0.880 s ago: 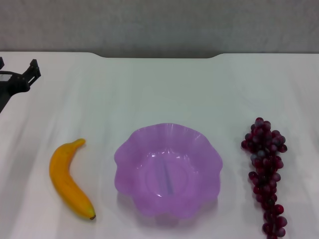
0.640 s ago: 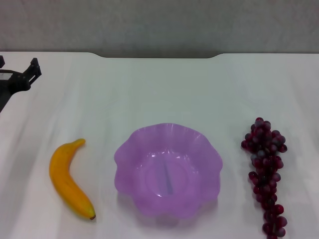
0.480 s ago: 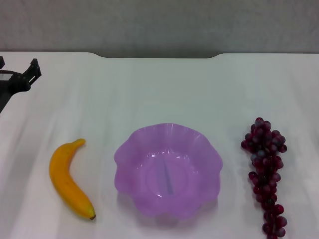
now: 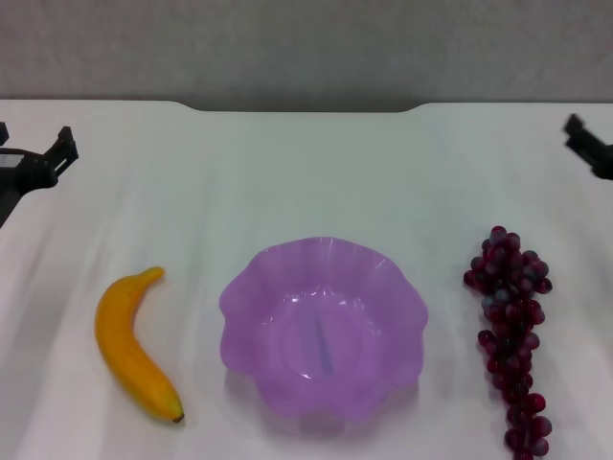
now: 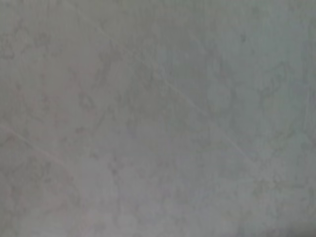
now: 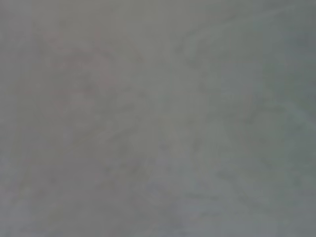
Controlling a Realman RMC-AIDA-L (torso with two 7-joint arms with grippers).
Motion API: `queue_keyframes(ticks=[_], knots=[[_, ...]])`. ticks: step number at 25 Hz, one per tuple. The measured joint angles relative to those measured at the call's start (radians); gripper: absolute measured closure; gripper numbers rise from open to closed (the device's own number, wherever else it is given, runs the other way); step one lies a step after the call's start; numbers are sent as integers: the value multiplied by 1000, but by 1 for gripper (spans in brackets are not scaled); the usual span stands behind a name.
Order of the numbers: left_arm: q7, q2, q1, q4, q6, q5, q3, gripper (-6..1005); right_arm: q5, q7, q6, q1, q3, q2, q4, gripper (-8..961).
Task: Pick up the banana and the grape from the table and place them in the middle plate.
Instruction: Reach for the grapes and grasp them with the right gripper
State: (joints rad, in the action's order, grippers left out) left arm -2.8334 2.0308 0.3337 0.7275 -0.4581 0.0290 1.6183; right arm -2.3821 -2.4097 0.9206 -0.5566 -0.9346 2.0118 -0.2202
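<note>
The yellow-orange banana lies on the white table at the front left. Right of it stands the light-purple middle plate with its wavy rim, holding nothing. The dark red grape bunch lies to the plate's right, stretching toward the front edge. My left gripper hovers open at the far left edge, well behind the banana. A dark part of my right gripper shows at the far right edge, behind the grape. Both wrist views show only blurred grey wall.
The table's dark notched far edge runs across the back. Bare white tabletop lies between the grippers and the fruit.
My right gripper has come into view at the right edge. The left gripper has dropped slightly. Banana, plate and grape have not moved.
</note>
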Motion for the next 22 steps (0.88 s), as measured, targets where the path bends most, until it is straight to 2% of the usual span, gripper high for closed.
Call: queue_keyframes(ticks=[3, 6, 11, 14, 17, 20, 22], knots=[[-1, -1, 0, -1, 7, 0, 0, 119, 184, 172, -27, 22, -9, 2, -138, 74], [-1, -1, 4, -2, 19, 1, 0, 119, 274, 277, -90, 81, -68, 8, -304, 74], [-2, -2, 6, -2, 25, 10, 0, 119, 378, 511, -384, 171, -361, 3, -593, 74], [-2, -2, 7, -2, 34, 11, 0, 119, 510, 712, -439, 228, -451, 0, -759, 74], [-1, -1, 8, -2, 39, 12, 0, 119, 769, 1052, -433, 259, -486, -4, -882, 73], [-2, 0, 13, -2, 45, 12, -1, 119, 1126, 1392, -382, 239, -491, -6, -940, 73], [-1, 0, 16, -2, 53, 12, -2, 119, 1292, 1522, -363, 228, -500, -4, -960, 73]])
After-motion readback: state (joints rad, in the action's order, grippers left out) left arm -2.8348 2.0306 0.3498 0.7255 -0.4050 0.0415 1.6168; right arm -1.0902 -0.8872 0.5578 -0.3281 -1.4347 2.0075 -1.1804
